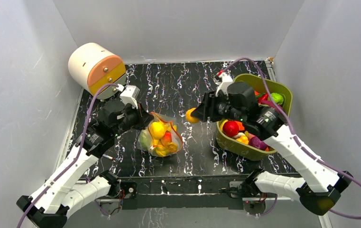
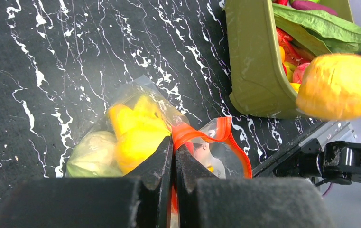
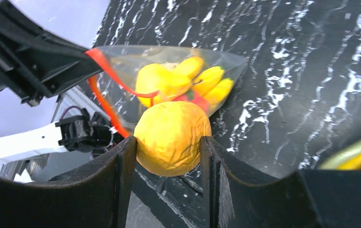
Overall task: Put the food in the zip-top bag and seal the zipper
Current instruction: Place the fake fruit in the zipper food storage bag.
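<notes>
The clear zip-top bag lies mid-table with yellow, red and green toy food inside; it also shows in the left wrist view and the right wrist view. My left gripper is shut on the bag's red-orange zipper rim, holding the mouth open. My right gripper is shut on a round yellow-orange toy fruit, held in the air to the right of the bag, between bag and tub. The fruit also shows in the left wrist view. The white slider tab is not visible.
An olive-green tub with several more toy foods stands at the right. A white and orange cylinder sits at the back left. Grey walls enclose the black marbled table.
</notes>
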